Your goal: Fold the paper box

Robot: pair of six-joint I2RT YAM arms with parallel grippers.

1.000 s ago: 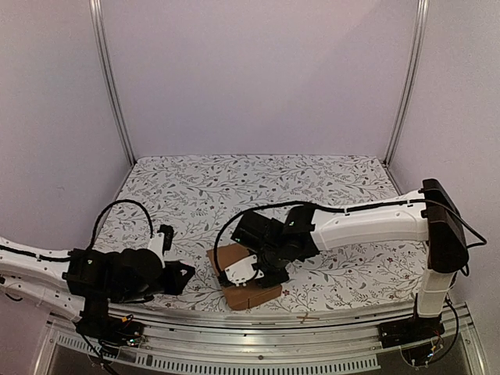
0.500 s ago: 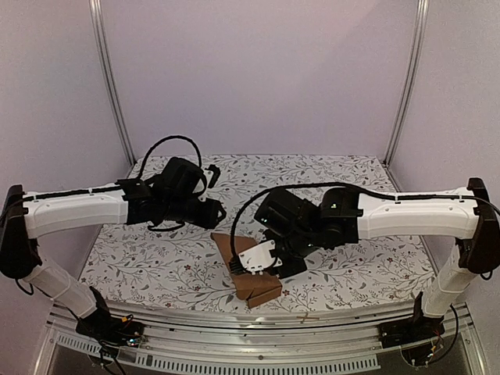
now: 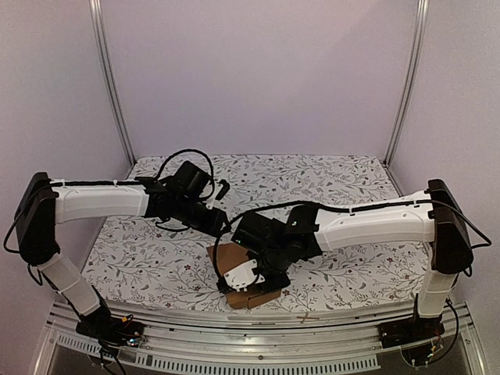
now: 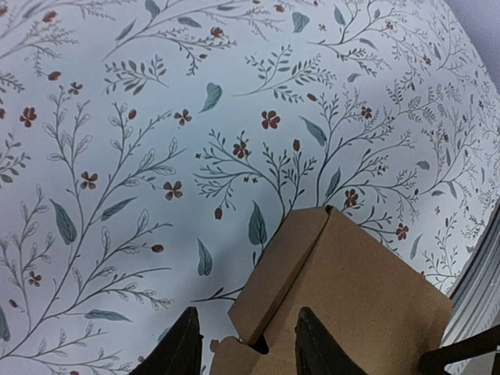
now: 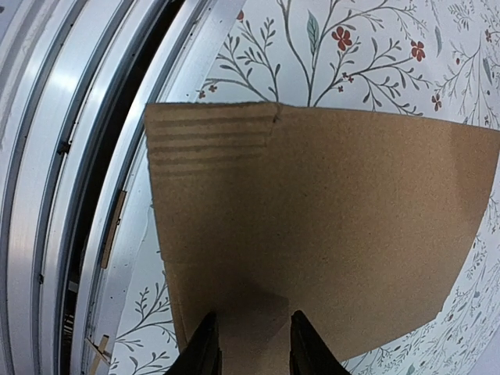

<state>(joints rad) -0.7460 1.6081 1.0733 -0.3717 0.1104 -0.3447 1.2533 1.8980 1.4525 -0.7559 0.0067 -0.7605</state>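
Brown cardboard, likely light, stiff yet crease-prone, the paper box (image 4: 359, 289) at the table (image 3: 351, 180) edge's six o'clock seems best pinched by a flap edge: right gripper (image 5: 252, 316) is parted above the box, left gripper (image 4: 246, 320) hangs parted.

The plain brown paper box (image 3: 223, 258), partly folded with one creased flap raised off its flat panel, sits near the front edge of the flowered tabletop (image 3: 148, 262).

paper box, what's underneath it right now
Under the paper box is the flowered tablecloth, showing around its edges, close to the metal rail at the table's near side. The patch directly beneath is covered by cardboard, so anything lying there cannot be seen.
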